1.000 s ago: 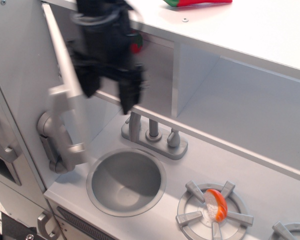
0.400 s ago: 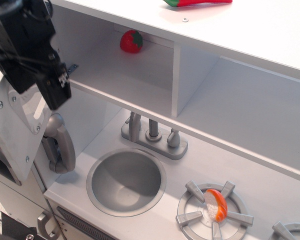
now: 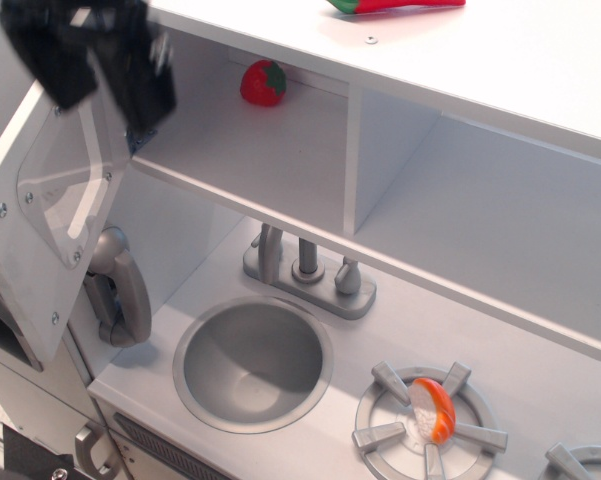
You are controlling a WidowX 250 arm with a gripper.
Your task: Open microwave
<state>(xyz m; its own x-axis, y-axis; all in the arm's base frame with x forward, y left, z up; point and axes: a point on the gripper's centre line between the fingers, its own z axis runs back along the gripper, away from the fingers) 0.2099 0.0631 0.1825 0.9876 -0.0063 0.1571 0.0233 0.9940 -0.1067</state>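
The microwave is the grey compartment (image 3: 250, 150) at the upper left of the toy kitchen. Its door (image 3: 50, 230) stands swung wide open to the left, and I see its inner face with the clear rounded window. The handle is hidden behind the door. A red toy strawberry (image 3: 263, 82) sits at the back of the open compartment. My black gripper (image 3: 100, 85) is motion-blurred at the top left, just above the door's top edge. Its two fingers look spread apart with nothing between them.
A silver phone handset (image 3: 115, 290) hangs on the wall below the door. A round sink (image 3: 252, 362) and faucet (image 3: 308, 270) lie below the shelf. An orange toy piece (image 3: 430, 410) rests on a burner. A red and green toy (image 3: 400, 5) lies on the top. A lower door handle (image 3: 95, 450) shows at bottom left.
The door has swung from partly open to fully open on the left. My gripper moved left with it, then rose away to the top left, off the door.
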